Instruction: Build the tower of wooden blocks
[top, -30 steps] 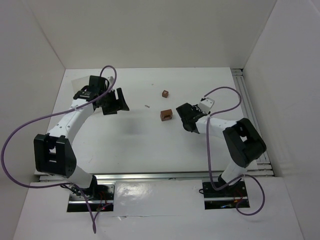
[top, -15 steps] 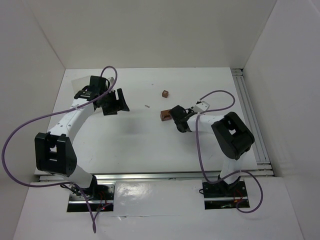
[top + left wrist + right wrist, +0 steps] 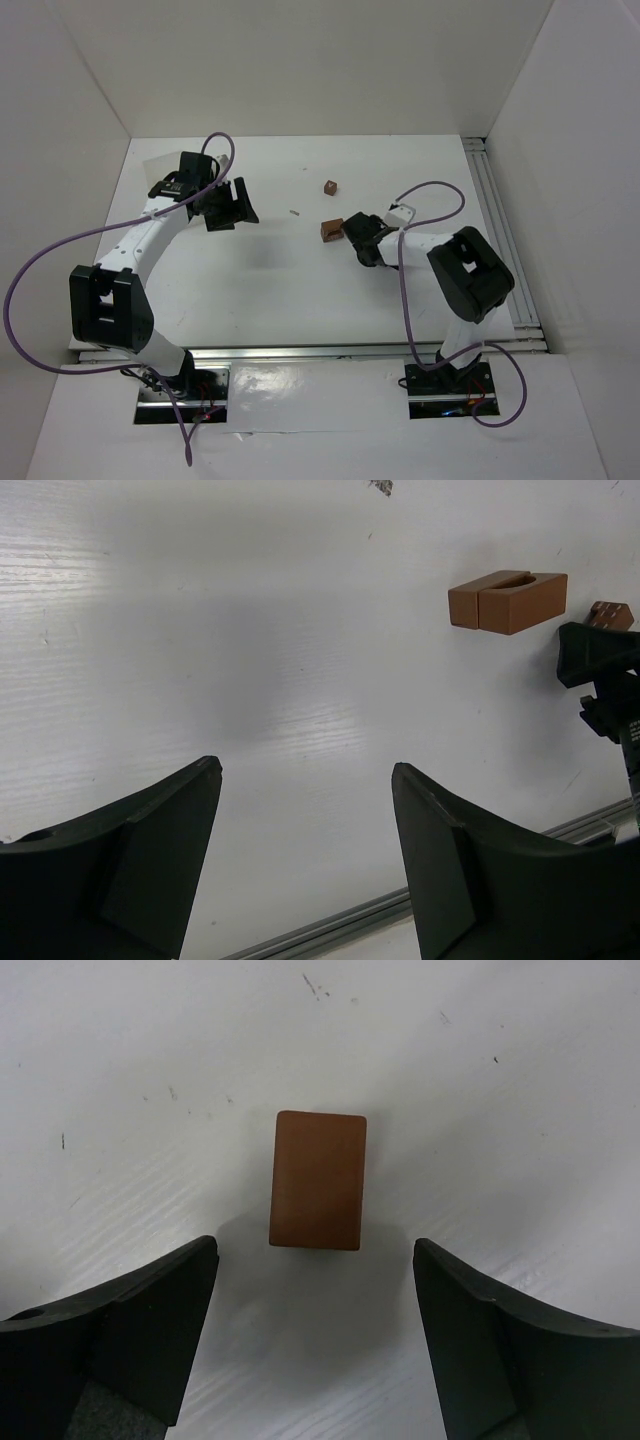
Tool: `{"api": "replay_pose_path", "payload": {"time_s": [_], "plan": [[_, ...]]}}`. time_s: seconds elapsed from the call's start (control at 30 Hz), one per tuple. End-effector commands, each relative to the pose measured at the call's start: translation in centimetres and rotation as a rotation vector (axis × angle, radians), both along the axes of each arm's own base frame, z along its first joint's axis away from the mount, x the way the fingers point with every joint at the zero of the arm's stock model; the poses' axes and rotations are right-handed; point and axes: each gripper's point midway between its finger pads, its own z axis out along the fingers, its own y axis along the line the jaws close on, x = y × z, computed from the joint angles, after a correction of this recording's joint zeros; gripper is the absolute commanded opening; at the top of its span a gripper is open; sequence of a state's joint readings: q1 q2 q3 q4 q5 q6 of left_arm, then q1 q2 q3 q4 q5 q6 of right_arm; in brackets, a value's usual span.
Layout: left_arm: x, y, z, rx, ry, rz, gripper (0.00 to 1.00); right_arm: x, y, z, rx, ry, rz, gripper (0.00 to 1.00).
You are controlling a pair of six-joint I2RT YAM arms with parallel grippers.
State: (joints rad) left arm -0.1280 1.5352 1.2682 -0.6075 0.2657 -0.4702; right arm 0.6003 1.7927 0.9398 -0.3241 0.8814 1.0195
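The right pincer [image 3: 350, 233] stands with its jaws apart, clamped on nothing. A reddish-brown wood block [image 3: 318, 1180] lies flat on the white bench [image 3: 500, 1080] just ahead of the gap, touching neither finger. The left pincer [image 3: 305, 770] is likewise spread wide and empty, hovering over bare bench well to the left. A smaller cube [image 3: 330, 187] sits apart from the block, farther back, and a pale sliver [image 3: 294, 212] lies between the left pincer and the block.
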Motion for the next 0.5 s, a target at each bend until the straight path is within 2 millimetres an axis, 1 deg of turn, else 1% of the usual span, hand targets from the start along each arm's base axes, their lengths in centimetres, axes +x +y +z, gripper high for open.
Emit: {"api": "replay_pose_path", "payload": {"time_s": [0.0, 0.07, 0.1, 0.13, 0.17, 0.2, 0.23, 0.27, 0.33, 0.37, 0.4, 0.43, 0.47], "plan": [[0.6, -0.3, 1.6, 0.000, -0.050, -0.024, 0.81, 0.5, -0.1, 1.4, 0.052, 0.014, 0.065, 0.86], [0.5, -0.4, 1.7, -0.008, -0.049, -0.030, 0.81, 0.9, -0.9, 1.3, 0.074, 0.031, 0.072, 0.86], [0.7, -0.4, 2.0, -0.009, -0.058, -0.030, 0.81, 0.8, -1.0, 1.0, 0.086, 0.054, 0.079, 0.86], [0.7, -0.4, 2.0, -0.009, -0.058, -0.030, 0.81, 0.6, -1.8, 0.6, 0.080, 0.076, 0.075, 0.86], [0.6, -0.8, 2.0, -0.009, -0.058, -0.039, 0.81, 0.7, -2.0, 0.9, 0.087, 0.075, 0.077, 0.85], [0.6, -0.8, 2.0, -0.014, -0.054, -0.032, 0.81, 0.4, -2.4, 0.7, 0.089, 0.087, 0.081, 0.85], [0.8, -0.8, 2.2, -0.015, -0.063, -0.032, 0.81, 0.2, -3.3, 0.3, 0.085, 0.097, 0.060, 0.85], [0.8, -0.8, 2.2, -0.015, -0.064, -0.032, 0.81, 0.3, -3.6, 0.8, 0.085, 0.087, 0.058, 0.83], [0.8, -0.8, 2.2, -0.015, -0.064, -0.032, 0.81, -0.6, -4.1, 0.8, 0.077, 0.114, 0.082, 0.82], [0.8, -0.8, 2.2, -0.015, -0.064, -0.032, 0.81, -0.4, -4.5, 1.3, 0.075, 0.106, 0.078, 0.82], [0.8, -0.8, 2.2, -0.015, -0.064, -0.032, 0.81, -0.8, -5.2, 1.9, 0.057, 0.113, 0.088, 0.82], [0.8, -0.8, 2.2, -0.015, -0.064, -0.032, 0.81, -0.7, -5.3, 2.4, 0.053, 0.105, 0.098, 0.82], [0.7, -0.8, 2.5, -0.016, -0.073, -0.032, 0.81, -1.4, -6.5, 2.3, 0.040, 0.133, 0.075, 0.82]]}}
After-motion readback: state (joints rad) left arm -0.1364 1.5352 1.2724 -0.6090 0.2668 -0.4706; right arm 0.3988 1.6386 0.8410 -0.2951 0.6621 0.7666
